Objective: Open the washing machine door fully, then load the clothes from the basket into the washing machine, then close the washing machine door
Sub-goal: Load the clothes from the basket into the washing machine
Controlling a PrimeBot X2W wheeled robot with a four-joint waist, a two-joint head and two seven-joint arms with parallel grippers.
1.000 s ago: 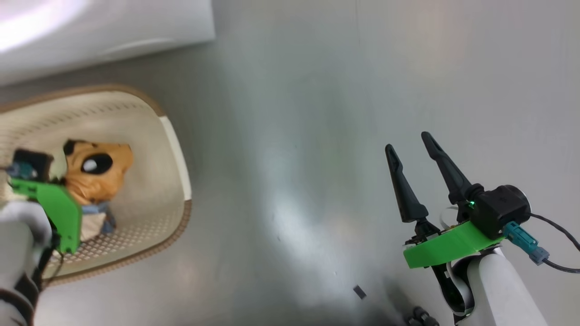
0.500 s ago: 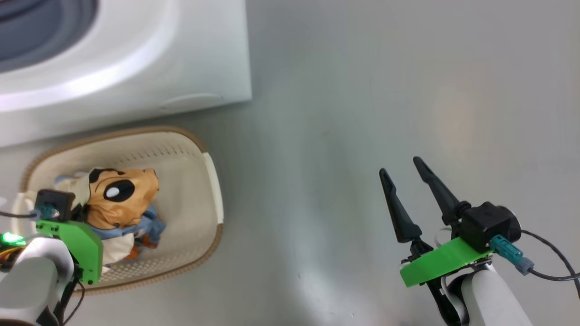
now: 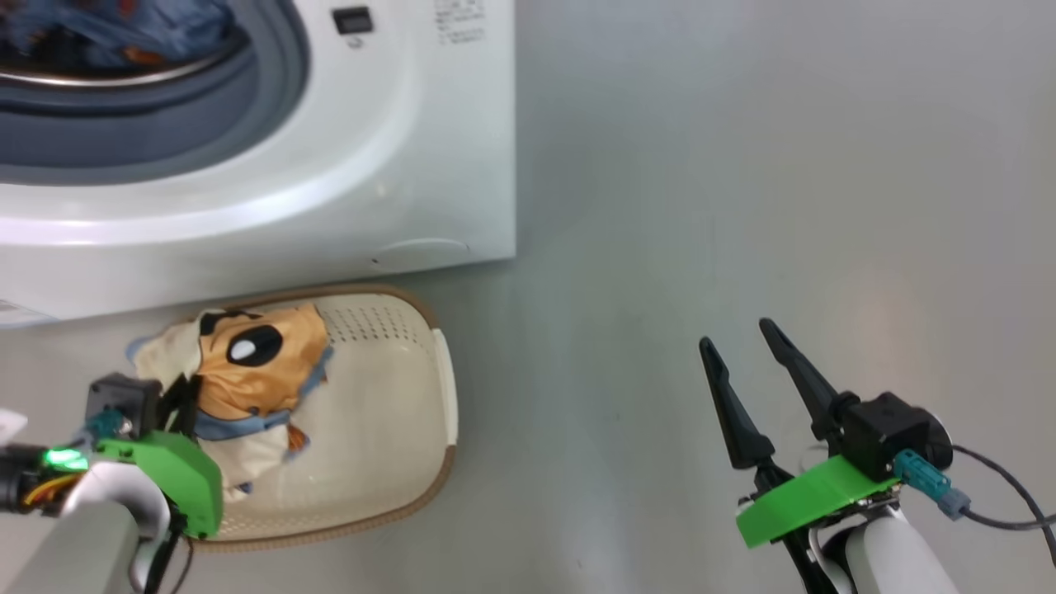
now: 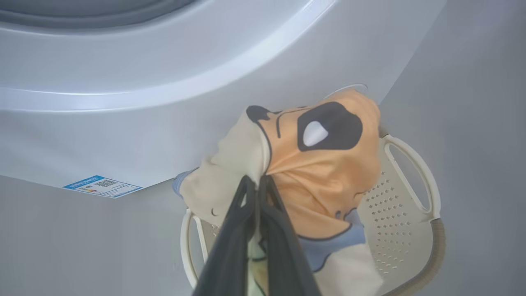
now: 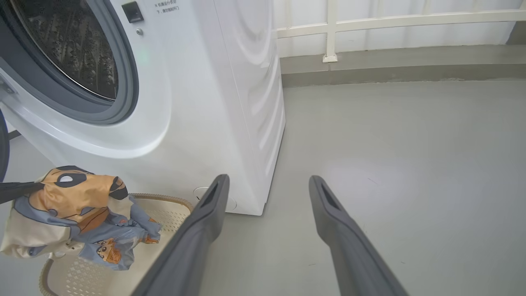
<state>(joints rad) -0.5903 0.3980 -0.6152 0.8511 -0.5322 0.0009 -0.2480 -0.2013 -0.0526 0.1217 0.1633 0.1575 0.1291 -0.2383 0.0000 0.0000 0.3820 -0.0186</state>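
Left wrist view: left fingers point(image 4: 232, 230) pinch clothes point(image 4: 328, 172), half hiding basket point(image 4: 411, 234); right wrist view: right fingers point(image 5: 197, 230) apart, empty.

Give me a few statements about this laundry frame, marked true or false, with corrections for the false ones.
1. The left gripper is shut on the clothes, holding them over the basket. True.
2. The right gripper holds a garment. False: it is open and empty, over the floor.
3. The washing machine is closed. False: its opening is uncovered and the drum is in sight.
4. The basket stands on the floor right in front of the washing machine. True.
5. Some blue fabric lies inside the drum. True.
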